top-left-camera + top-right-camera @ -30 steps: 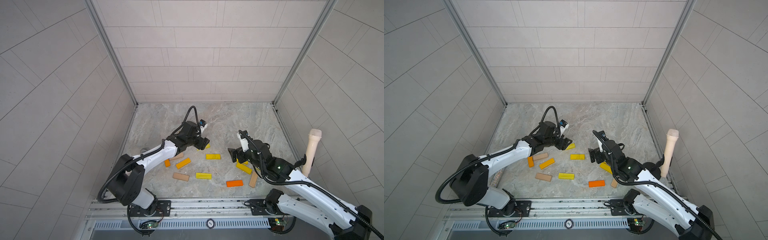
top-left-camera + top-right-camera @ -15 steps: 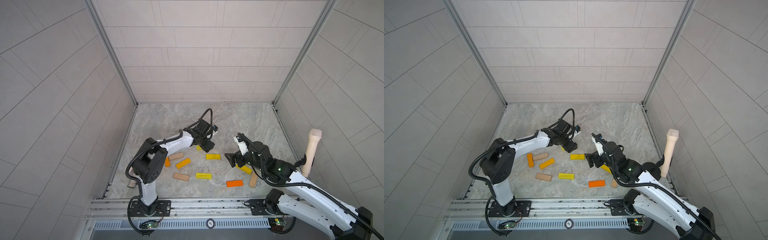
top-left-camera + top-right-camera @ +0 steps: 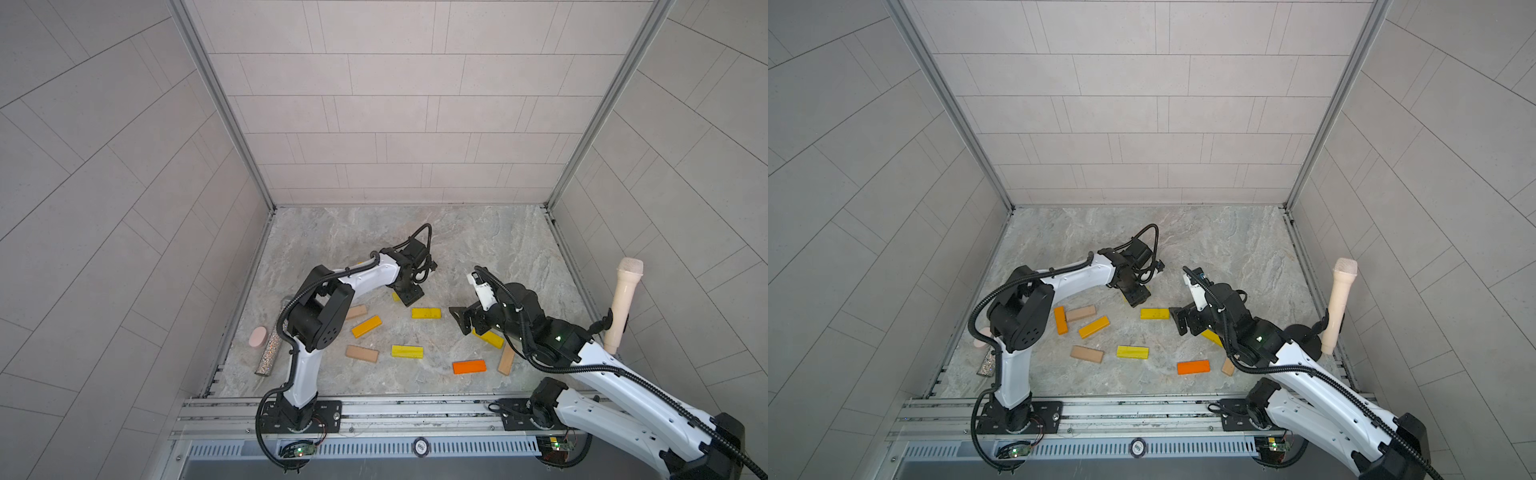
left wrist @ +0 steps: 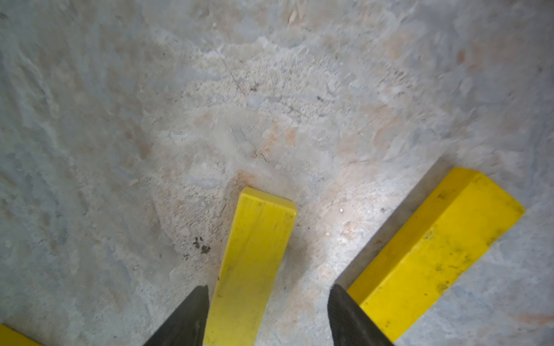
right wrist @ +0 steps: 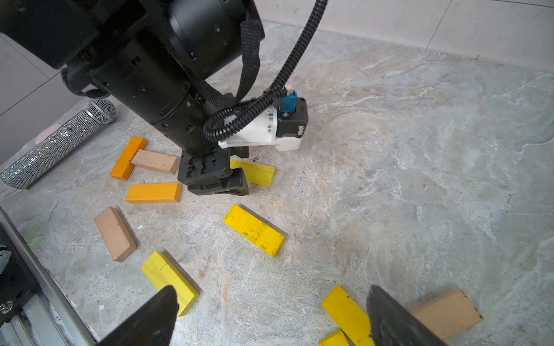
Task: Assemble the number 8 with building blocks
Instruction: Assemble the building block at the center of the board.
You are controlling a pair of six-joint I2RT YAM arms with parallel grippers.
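Yellow shows up close in the left wrist view: three yellow blocks are seen on the floor, the middle one with its near end cut off by the frame edge. It is straddled by the left gripper [image 4: 265, 314]. One fingertip [image 4: 192, 311] is set right beside it, the other [image 4: 350, 317] is kept off by a clear gap, so the jaws are part-open and no grip is shown. In both top views that block is mostly hidden under the gripper – only a sliver can be made out.

Right gripper [image 5: 269, 305]: fingers spread wide, nothing held, hung over another yellow block [image 5: 347, 314] that is partly cut off, w/ a tan block [image 5: 446, 311] just beside.

Building blocks [image 3: 407, 351] are seen scattered loose on the stone floor [image 3: 478, 241] betw. the arms – not yet laid out as a figure.
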